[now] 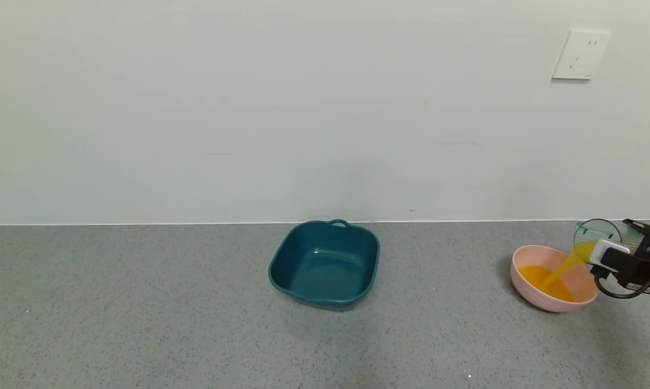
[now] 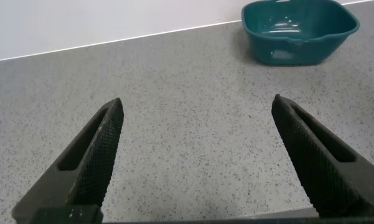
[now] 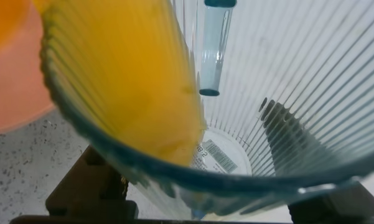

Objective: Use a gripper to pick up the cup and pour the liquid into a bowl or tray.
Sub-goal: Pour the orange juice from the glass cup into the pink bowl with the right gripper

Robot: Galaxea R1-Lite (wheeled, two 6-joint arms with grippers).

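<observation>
Progress: well into the pour, by my reading; the lift is done and the emptying is under way.
Right hand: at the far right of the counter, clamped on the cup's wall, black claw with a small white block showing beside the rim.
Cup: ribbed blue-green tumbler tipped over almost on its side, mouth turned toward the bowl and held just above the bowl's right edge.
Liquid: a bright orange stream slants from the cup's lip down into the bowl, joining a pool already gathered there; the right wrist view shows more orange lying along the lower side of the cup, so some is left to run out.
Bowl: pale pink, on the counter below the cup, catching the stream; no splash visible on the counter around it.
Left to do: finish draining the cup, I would say, then bring it upright.
Left hand: idle above bare counter, its fingers spread wide with nothing between them.
Teal tray: mid-counter near the wall, well apart from the bowl, holding nothing.
Writing: a small sticker with a barcode on the cup's base, its print too fine to read; no brand visible elsewhere.
Wall: a white socket up at the right.
</observation>
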